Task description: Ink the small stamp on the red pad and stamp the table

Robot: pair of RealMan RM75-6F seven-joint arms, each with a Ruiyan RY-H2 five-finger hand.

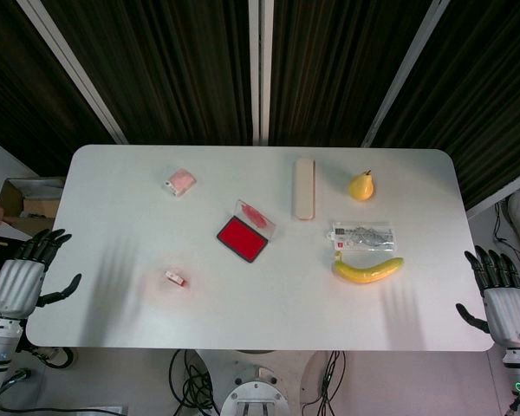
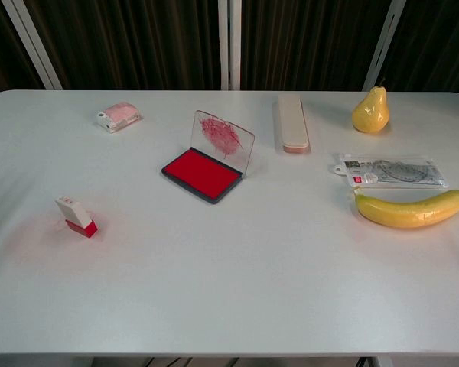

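The left hand (image 1: 19,282) and right hand (image 1: 505,299) are held empty, fingers apart, beside the surface (image 1: 269,303). The stamp (image 2: 76,217) lies untouched, left of the open pad (image 2: 202,173); nothing is done yet.

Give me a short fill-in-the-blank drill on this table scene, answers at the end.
1. The ink pad has its clear lid standing ____.
2. The small stamp is held by ____ hand.
3. The yellow fruit lying just in front of the plastic packet is a ____.
4. Both the left hand and the right hand hang beside the table with fingers ____.

Answers: open; neither; banana; spread
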